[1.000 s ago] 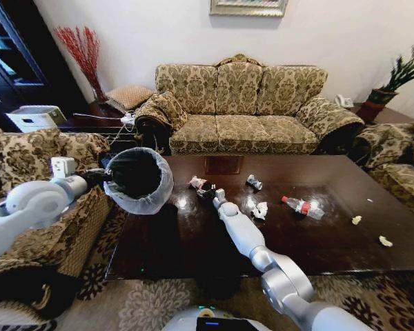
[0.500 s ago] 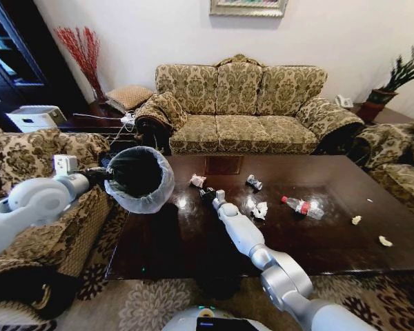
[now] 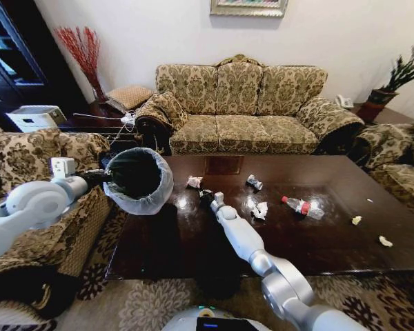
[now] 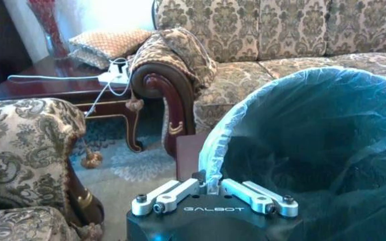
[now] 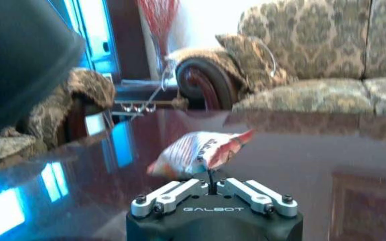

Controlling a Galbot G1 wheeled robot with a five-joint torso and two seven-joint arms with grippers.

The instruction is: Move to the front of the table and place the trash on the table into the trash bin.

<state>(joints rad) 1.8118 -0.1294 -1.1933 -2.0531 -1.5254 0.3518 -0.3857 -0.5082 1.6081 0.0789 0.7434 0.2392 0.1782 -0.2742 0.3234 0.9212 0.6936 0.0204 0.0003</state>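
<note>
My left gripper (image 3: 105, 176) (image 4: 211, 183) is shut on the rim of the trash bin (image 3: 139, 181) (image 4: 313, 140). It holds the bin tilted in the air over the table's (image 3: 193, 241) left end. My right gripper (image 3: 204, 194) (image 5: 210, 176) is shut, low over the tabletop. A crumpled white and red wrapper (image 3: 194, 182) (image 5: 200, 150) lies just past its fingertips. Other trash on the table: a silver can (image 3: 254, 182), a paper wad (image 3: 258, 209), a plastic bottle (image 3: 302, 207) and two pale scraps (image 3: 357, 220) (image 3: 385, 241) near the right end.
A patterned sofa (image 3: 241, 103) stands behind the table, with armchairs at the left (image 3: 34, 155) and right (image 3: 400, 158). A side table (image 4: 59, 83) with cables sits beyond the sofa arm. Patterned rug (image 3: 145, 303) lies along the table's near edge.
My right gripper drew back slightly from the wrapper, which stayed on the table. The bin and left arm barely moved.
</note>
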